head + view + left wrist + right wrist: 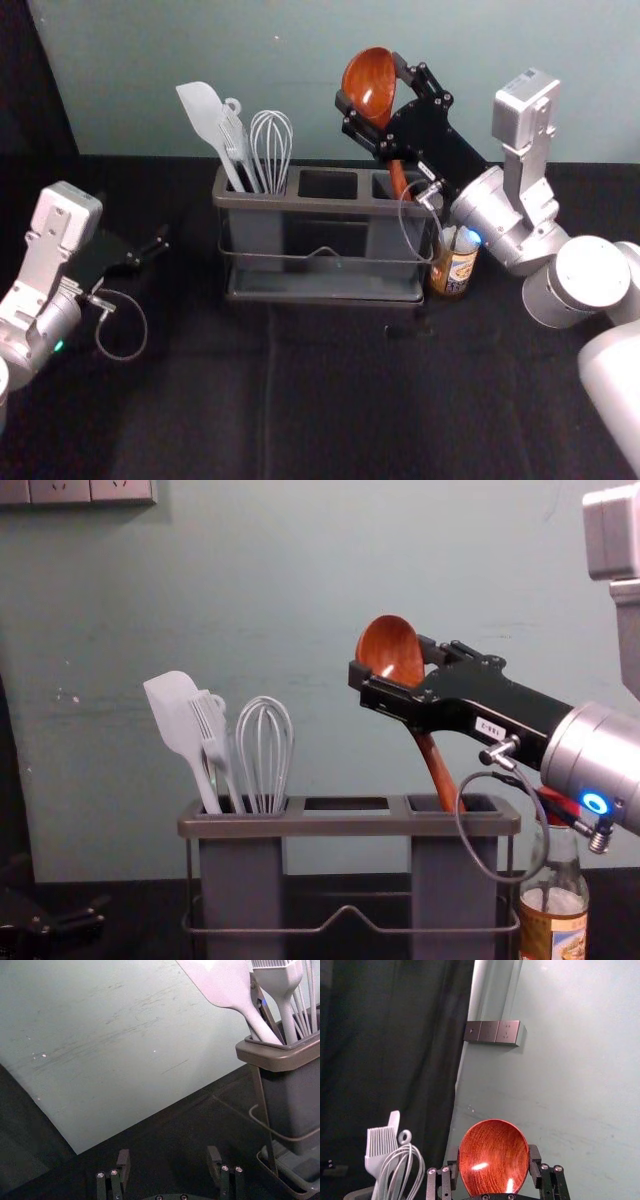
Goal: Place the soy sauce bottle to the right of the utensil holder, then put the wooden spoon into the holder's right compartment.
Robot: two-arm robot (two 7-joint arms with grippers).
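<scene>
Slanting, the glossy wooden spoon (392, 640) dips its handle (438, 770) into the right compartment (450, 900) of the grey holder (240, 890), its rounded bowl (493, 1152) clamped by the right gripper (393, 662); that slick curve could roll at release. The drooping cable (515, 881) might snag the rim (345, 825) or topple the smooth glass bottle (553, 925) just beside. The left gripper (168, 1154), parked at left, gapes.
</scene>
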